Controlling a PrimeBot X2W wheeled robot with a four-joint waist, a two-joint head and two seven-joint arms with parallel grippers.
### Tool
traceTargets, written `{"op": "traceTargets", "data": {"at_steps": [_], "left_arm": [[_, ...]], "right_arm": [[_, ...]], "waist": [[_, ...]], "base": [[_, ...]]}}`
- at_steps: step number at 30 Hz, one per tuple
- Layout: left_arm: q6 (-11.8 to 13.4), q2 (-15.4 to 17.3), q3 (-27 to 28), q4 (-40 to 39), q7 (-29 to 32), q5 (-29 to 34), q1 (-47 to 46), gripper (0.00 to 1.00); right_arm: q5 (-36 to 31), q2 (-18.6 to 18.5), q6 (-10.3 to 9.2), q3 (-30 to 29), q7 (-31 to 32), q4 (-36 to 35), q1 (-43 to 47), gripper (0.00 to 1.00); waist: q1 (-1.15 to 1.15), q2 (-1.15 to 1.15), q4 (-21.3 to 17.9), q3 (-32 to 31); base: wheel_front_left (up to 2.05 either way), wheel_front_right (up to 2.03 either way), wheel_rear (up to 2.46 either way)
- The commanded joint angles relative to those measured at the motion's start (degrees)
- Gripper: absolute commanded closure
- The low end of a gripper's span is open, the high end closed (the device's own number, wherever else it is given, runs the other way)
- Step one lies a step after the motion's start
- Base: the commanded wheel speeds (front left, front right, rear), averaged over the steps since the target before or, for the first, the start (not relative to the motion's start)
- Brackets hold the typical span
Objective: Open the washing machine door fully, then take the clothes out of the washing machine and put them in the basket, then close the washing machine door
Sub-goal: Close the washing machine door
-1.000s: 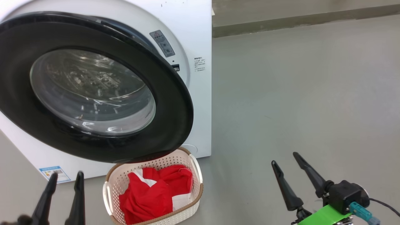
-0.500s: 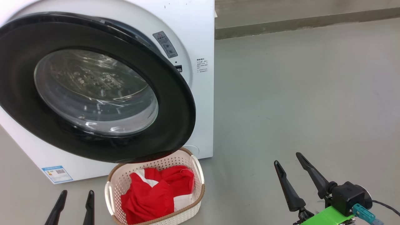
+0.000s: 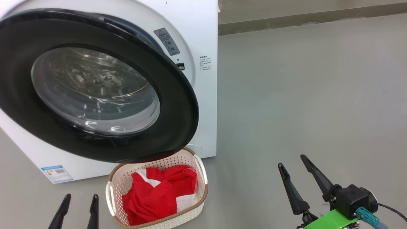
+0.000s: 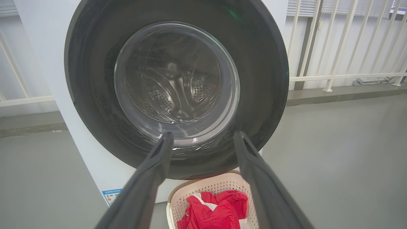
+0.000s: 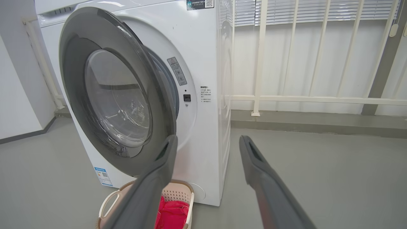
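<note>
The white washing machine stands at the left, and its black-rimmed door hangs partly ajar, overhanging the basket. On the floor below, the cream basket holds the red-and-white clothes. My left gripper is open and empty at the bottom left, left of the basket. My right gripper is open and empty at the lower right, well away from the machine.
Grey floor stretches open to the right of the machine. A low ledge and a white railing run along the back. The basket sits tight against the machine's front, under the door's lower edge.
My left gripper has dropped lower and shifted right, toward the basket. The right gripper has stayed where it was, and the door and basket keep their places.
</note>
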Motion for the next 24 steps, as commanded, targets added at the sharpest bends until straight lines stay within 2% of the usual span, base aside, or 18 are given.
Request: {"op": "traceTargets", "data": {"at_steps": [1,2,3,4,6,7,10,24], "left_arm": [[-0.3,0.4,1.6,-1.4,-0.5,0.8,-1.1,0.00],[-0.3,0.3,1.3,-1.4,-0.5,0.9,-1.2,0.00],[-0.3,0.3,1.1,-1.5,-0.5,0.9,-1.3,0.00],[-0.3,0.2,1.0,-1.5,-0.5,0.8,-1.5,0.00],[-0.3,0.2,0.4,-1.8,-0.5,0.8,-1.7,0.00],[-0.3,0.2,0.2,-1.9,-0.5,0.9,-1.8,0.00],[-0.3,0.2,-0.3,-2.0,-0.5,1.5,-2.3,0.00],[-0.3,-0.9,-4.7,-3.0,-0.5,1.2,-6.3,0.00]], "right_arm": [[-1.1,-0.1,0.28,0.9,-0.4,-0.9,-2.5,0.00],[-1.5,0.0,0.28,0.9,-0.4,-0.7,-2.9,0.00],[-1.7,0.1,0.28,0.9,-0.4,-0.4,-3.3,0.26],[-1.9,0.1,0.28,1.1,-0.4,-0.1,-3.7,0.58],[-2.2,0.2,0.28,1.4,-0.4,0.7,-4.7,0.72],[-2.3,0.2,0.28,1.5,-0.4,1.2,-5.3,0.84],[-2.6,0.4,0.28,1.9,-0.4,3.4,-7.0,1.00],[-1.5,2.2,0.28,5.9,-0.4,14.5,-20.5,1.00]], "waist": [[0.00,0.00,0.5,0.4],[0.00,0.00,0.8,0.6],[0.00,0.00,1.1,0.8],[0.00,0.00,1.4,1.0],[0.00,0.00,2.2,1.5],[0.00,0.00,2.7,1.7],[0.00,0.00,4.1,2.5],[0.00,0.00,11.4,7.7]], "base": [[0.00,0.00,0.00],[0.00,0.00,0.00],[0.00,0.00,0.00],[0.00,0.00,0.00],[0.00,0.00,0.00],[0.00,0.00,0.00],[0.00,0.00,0.00],[0.00,0.00,0.00]]}}
